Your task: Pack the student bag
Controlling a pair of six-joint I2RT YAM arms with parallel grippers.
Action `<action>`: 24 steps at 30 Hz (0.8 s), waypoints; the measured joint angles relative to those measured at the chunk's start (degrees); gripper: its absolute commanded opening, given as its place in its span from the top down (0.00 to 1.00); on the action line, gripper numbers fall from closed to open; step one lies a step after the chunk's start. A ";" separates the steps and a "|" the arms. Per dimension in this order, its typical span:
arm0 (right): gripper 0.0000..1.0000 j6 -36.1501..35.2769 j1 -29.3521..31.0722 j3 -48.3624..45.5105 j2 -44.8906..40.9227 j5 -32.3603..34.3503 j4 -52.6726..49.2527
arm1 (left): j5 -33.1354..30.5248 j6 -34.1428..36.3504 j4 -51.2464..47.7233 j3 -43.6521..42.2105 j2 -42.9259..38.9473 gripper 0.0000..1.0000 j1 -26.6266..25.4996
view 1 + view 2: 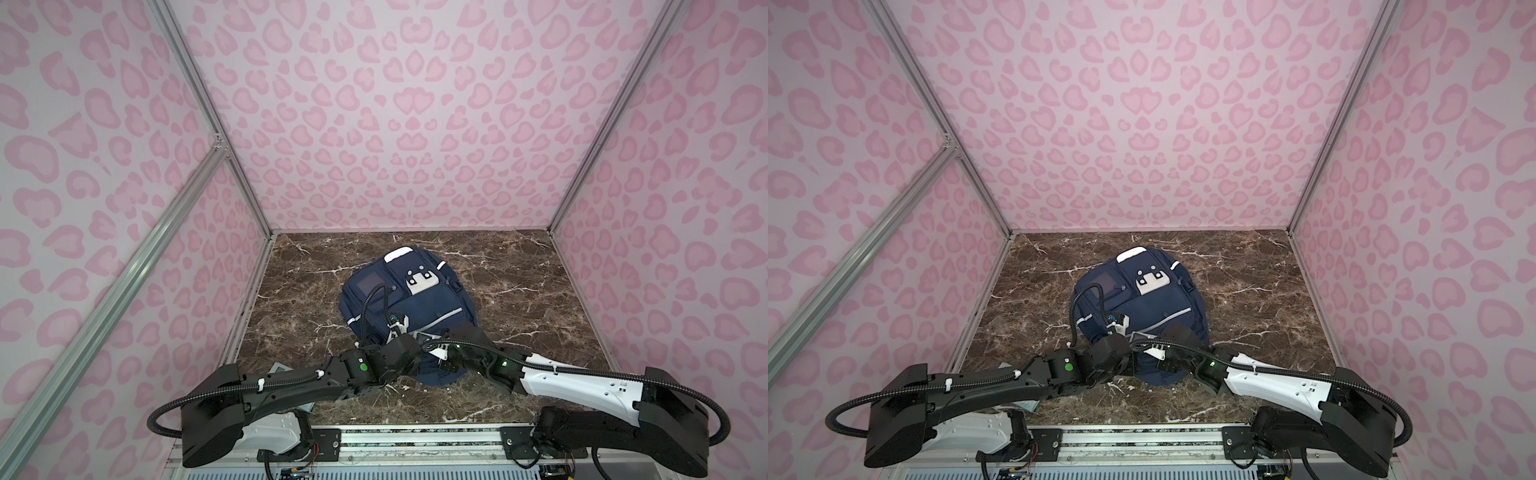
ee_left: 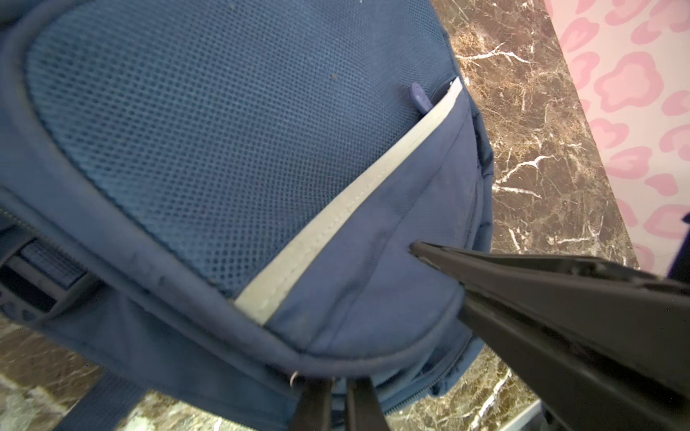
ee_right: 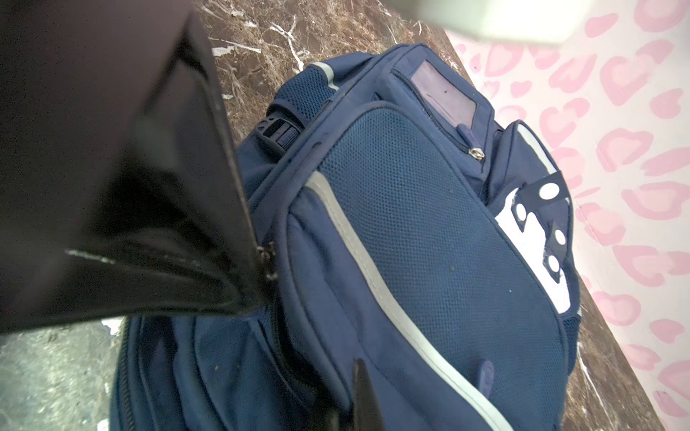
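**Position.** The student bag (image 1: 419, 299) was found lying front-up at the middle of the marbled tabletop (image 1: 519, 282), with its near end beneath both arms.

**Claws.** The left claw (image 2: 336, 393) was seen closed at the bag's near edge, just beside a small metal ring (image 2: 295, 378). Whether anything was pinched could not be told. The right claw (image 2: 420, 252) was likewise closed. Its tip was pressed onto the plain fabric below the reflective stripe (image 2: 336, 209), where a crease was raised. In the right wrist view a zip pull (image 3: 267, 259) was noted touching the edge of the left claw.

**Handling.** The bag was judged soft and limp, domed as if partly filled, not fragile, and of moderate weight. Its cloth was expected to bunch under a pinch rather than carry the whole bag. The bag was expected to slide on the polished stone if pulled unanchored.

**Hold.** The mesh panel (image 2: 205, 130) was considered a poor hold. The zip pull and the piped rim (image 2: 149, 266) were judged the firmest places to be gripped, with one claw used as anchor.
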 measured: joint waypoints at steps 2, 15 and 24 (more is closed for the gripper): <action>1.00 -0.33 0.00 0.00 0.00 -0.09 -0.04 | 0.52 0.20 0.35 -0.35 -0.24 0.79 0.09; 1.00 1.22 -0.11 0.00 0.72 0.28 0.13 | 2.69 0.92 2.43 -0.31 0.83 0.97 0.61; 1.00 1.49 0.15 0.63 2.84 -0.26 1.79 | 13.92 -1.77 5.25 -5.79 -6.93 0.96 6.56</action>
